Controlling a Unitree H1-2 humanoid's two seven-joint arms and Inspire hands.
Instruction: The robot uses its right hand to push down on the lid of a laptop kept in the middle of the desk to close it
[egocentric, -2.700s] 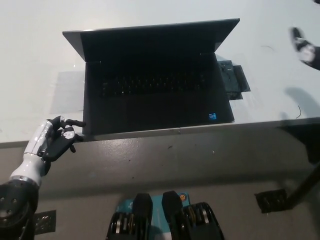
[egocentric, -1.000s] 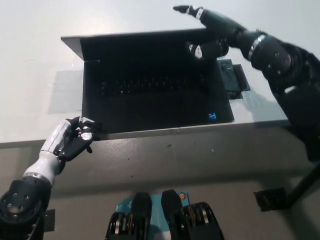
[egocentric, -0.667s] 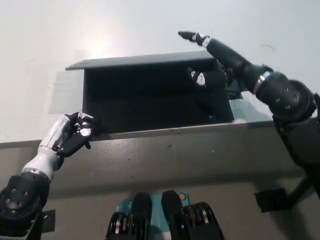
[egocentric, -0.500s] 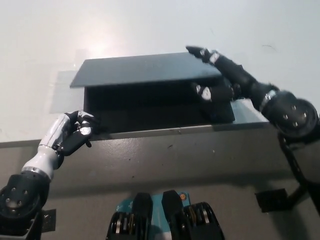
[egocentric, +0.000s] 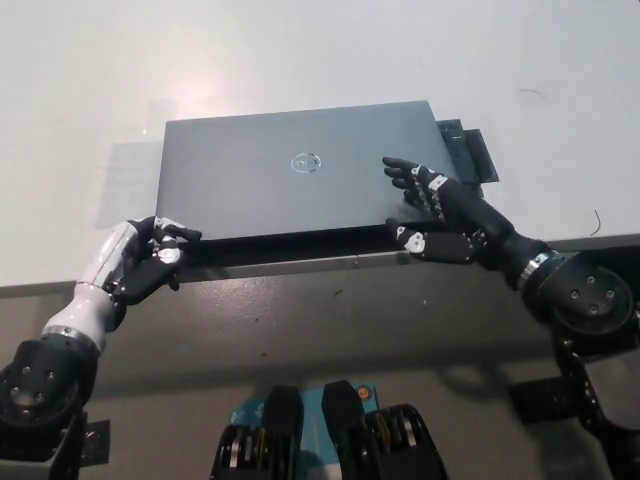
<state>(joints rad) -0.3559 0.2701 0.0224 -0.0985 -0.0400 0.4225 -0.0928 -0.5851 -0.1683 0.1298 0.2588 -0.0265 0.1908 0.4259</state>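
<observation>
The dark grey laptop (egocentric: 290, 170) lies in the middle of the white desk (egocentric: 300, 50) with its lid almost flat; a thin dark gap still shows along the front edge. My black right hand (egocentric: 435, 210) rests open on the lid's front right corner, fingers spread over the top and thumb at the front edge. My white left hand (egocentric: 140, 262) sits at the laptop's front left corner, fingers curled against the base edge, holding nothing that I can see.
A small black flat object (egocentric: 468, 155) lies on the desk just right of the laptop. The desk's grey front edge (egocentric: 330, 295) runs below the laptop. A thin dark cable (egocentric: 596, 222) shows at the far right.
The right hand came in from the right, reached the top of the raised lid and pushed it down to nearly flat. The left hand shifted slightly toward the laptop's corner.
</observation>
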